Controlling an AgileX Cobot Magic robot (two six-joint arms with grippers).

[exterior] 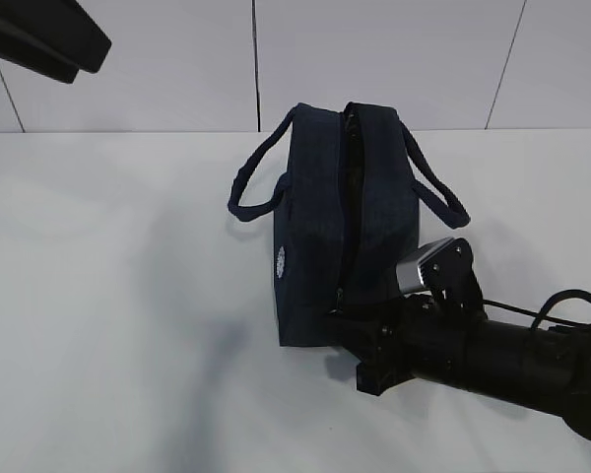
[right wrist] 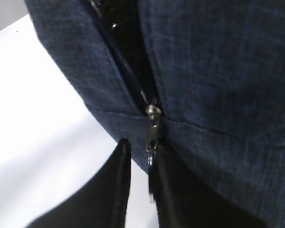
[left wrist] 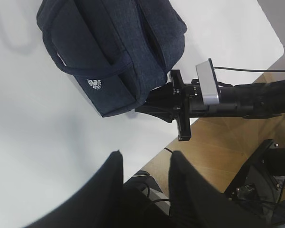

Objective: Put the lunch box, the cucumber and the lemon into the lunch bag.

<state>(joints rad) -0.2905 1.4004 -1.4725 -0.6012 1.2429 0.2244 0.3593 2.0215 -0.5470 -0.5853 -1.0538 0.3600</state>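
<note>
bag: the lunch bag (exterior: 320, 232) stands on the white table (exterior: 108, 325), about the middle of the exterior view, long axis running from 12 to 6 o'clock; 1 loop handle hangs toward 9 o'clock, the other toward 3 o'clock.
opening: the top zipper (right wrist: 133, 78) is parted along most of its run, dark inside; contents cannot be made out.
pull: the silver zipper pull (right wrist: 153, 130) sits at the bag's near end, at 6 o'clock in the exterior view, dangling down over the end seam.
right gripper: the right gripper (right wrist: 141, 164) has its 2 fingers drawn close around the pull's ring; they look pinched on it, though actual contact is hard to confirm.
left gripper: the left gripper (left wrist: 145, 178) hangs high, well away from the bag, fingers apart and holding nothing.
other items: lunch box, cucumber and lemon appear in no view.
handling, bag: soft fabric, likely light; the walls would sag or the whole bag slide if tugged hard, so a steadying hold on a handle or the far end would help.
handling, pull: small, smooth metal, apt to slip; best gripped across the flat tab or ring and drawn along the zipper line.
</note>
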